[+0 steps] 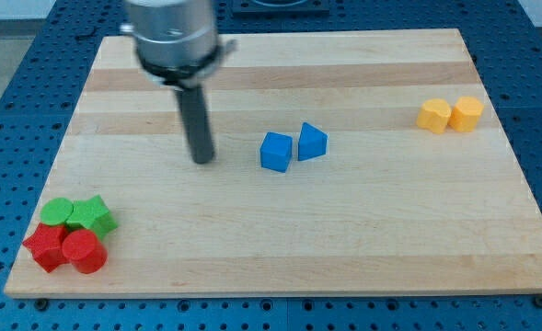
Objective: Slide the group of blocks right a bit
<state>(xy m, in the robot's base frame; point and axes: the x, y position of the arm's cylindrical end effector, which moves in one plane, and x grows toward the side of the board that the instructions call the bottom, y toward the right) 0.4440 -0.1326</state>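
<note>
1. Camera view, near left corner of the wooden board: four blocks bunched tight together. Nearest, a red star block touching a red round block. Just behind them, a green round block beside a green star block.
2. Well apart from my tip, but probably the group to push right now.
3. Farther in, near the middle: my tip down on the wood, near the left side of a blue cube, not touching it.
4. No hand here to spread, press or pinch. Just a straight dark rod, holding nothing.
5. Just right of the cube and a little farther back, a blue wedge-like block, very close to the cube, maybe touching.
6. Likely not the task's group, this blue pair. Tip likely on its way to the left of the red and green group, so that a push to the right moves all four together.
7. Good to aim at the middle of that group's side, or the blocks could turn and split up.
8. Far right: a yellow block with flat sides touching a yellow round-looking block. Lots of bare wood between them and the blue pair.
</note>
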